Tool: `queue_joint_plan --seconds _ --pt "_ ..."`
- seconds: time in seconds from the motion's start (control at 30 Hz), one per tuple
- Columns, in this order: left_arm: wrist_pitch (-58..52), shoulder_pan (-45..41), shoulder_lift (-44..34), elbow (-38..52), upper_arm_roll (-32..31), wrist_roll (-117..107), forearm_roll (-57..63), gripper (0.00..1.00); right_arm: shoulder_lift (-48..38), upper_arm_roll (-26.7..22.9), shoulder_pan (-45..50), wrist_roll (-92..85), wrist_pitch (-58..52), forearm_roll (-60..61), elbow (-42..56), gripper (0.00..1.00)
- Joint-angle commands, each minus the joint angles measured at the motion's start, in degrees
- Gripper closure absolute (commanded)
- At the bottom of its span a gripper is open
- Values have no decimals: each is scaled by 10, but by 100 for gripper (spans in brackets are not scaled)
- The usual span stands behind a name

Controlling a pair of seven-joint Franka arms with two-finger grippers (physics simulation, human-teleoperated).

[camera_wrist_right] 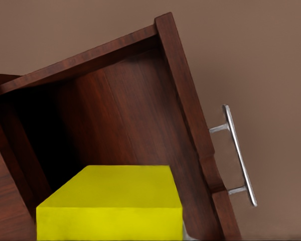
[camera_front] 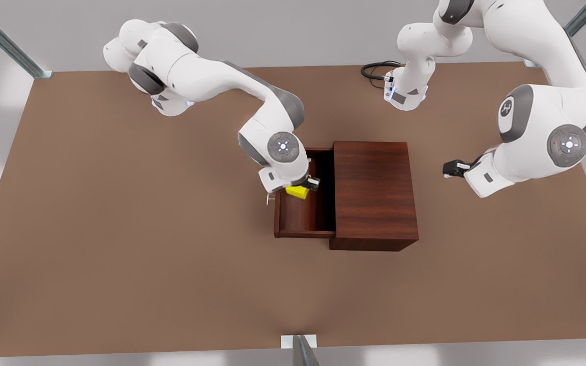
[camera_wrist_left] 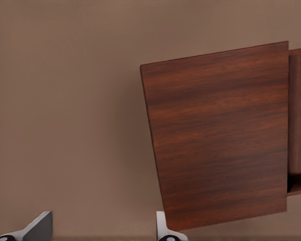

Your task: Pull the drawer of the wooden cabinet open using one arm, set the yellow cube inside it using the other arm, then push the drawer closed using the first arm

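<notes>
Dark reddish-brown wood marks the wooden cabinet [camera_front: 374,193] at the centre of the front view, standing on the brown table [camera_front: 120,254]. Its drawer [camera_front: 303,216] is pulled out toward the front view's left, its inside open to view. In the right wrist view the drawer's [camera_wrist_right: 140,115] thin silver handle [camera_wrist_right: 239,155] sits on the outer face of the front panel, at the right of that frame.

Over the drawer's upper part in the front view hangs the right gripper [camera_front: 304,187], closed around the yellow cube [camera_front: 298,192]; the cube is above the drawer's inside, near the front panel. The right wrist view has the yellow cube [camera_wrist_right: 113,203] large at the bottom centre, with the drawer's floor and walls behind it.

At the right of the front view the left gripper [camera_front: 450,169] waits above the bare table, well apart from the cabinet's right side. In the left wrist view its two fingertips [camera_wrist_left: 37,228] stand spread apart at the bottom edge with nothing between them, and the cabinet's [camera_wrist_left: 220,135] flat top lies beyond them at the right of that frame
</notes>
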Motion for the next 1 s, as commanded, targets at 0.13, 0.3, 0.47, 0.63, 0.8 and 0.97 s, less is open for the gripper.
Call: queue_joint_plan --seconds 0.13,0.3,0.47,0.63,0.8,0.97 --pt "19 -57 -1 5 -3 -99 -5 0 29 -33 44 231 39 -2 3 32" --pt "36 -118 5 5 -3 -229 -1 0 23 -35 38 225 43 -6 3 0" --pt "72 -178 12 12 -4 -379 -1 0 -101 62 -232 57 -93 -7 -9 0" --pt "198 -357 188 145 0 -771 94 0 -141 138 -513 -420 -195 -85 -79 0" --pt "323 -450 333 277 14 -1022 170 0 -276 -264 -295 -724 -102 58 -299 0" --pt "392 -524 382 278 23 -1103 213 0 -351 -265 -311 -755 -36 24 -460 0"
